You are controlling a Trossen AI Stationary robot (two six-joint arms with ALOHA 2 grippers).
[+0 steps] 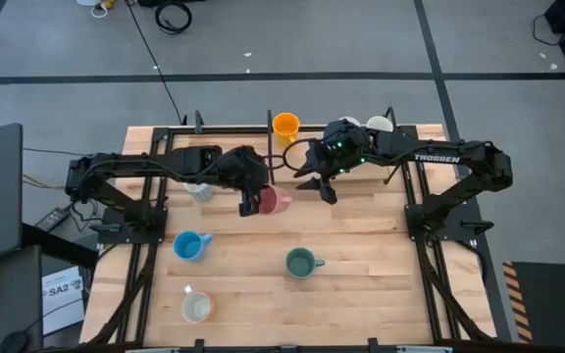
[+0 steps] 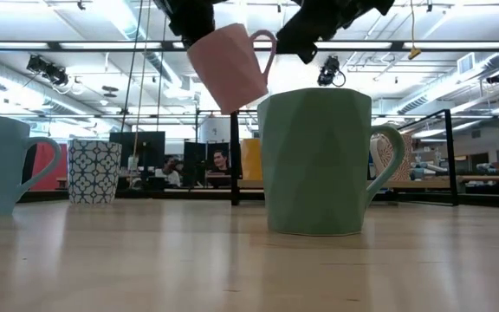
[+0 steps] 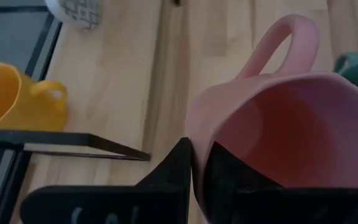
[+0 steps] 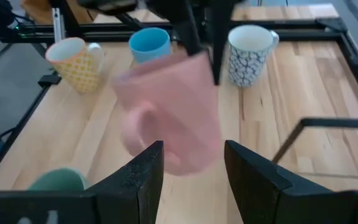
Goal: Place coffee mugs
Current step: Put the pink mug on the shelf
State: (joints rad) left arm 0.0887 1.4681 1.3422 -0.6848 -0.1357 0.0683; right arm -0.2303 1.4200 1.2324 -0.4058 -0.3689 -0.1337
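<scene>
Looking straight down in the high view, the left gripper [image 1: 252, 201] is hanging over the middle of the table with the pink mug [image 1: 275, 202] clamped at its rim, the mug sticking out just to the gripper's right side. The right gripper [image 1: 322, 182] is hovering close beside it, fingers parted and carrying nothing, with the pink mug lying between the two tools. An orange mug [image 1: 285, 126] is sitting at the far edge beyond both grippers, a light blue mug [image 1: 190, 245] and a teal-green mug [image 1: 301, 263] are standing nearer the front, and a cream mug [image 1: 196, 308] is sitting nearest the front edge.

Across the tabletop in the low view, the pink mug [image 2: 230, 65] is hanging tilted in the air, well clear of the wood, pinched from above by the left gripper. The teal-green mug [image 2: 319, 162] is standing upright on the table below and beside it, and a patterned white mug [image 2: 93, 172] is standing farther back.

Through the left wrist view, one finger [image 3: 166, 180] is pressing outside the pink mug [image 3: 278, 118] wall and the other is sitting inside the mouth, handle pointing away from the tool. The orange mug [image 3: 14, 96] is resting beyond.

Through the right wrist view, the right gripper [image 4: 193, 167] is standing partly open, and the pink mug [image 4: 173, 115] is hanging just ahead of its fingertips, not touching them.
</scene>
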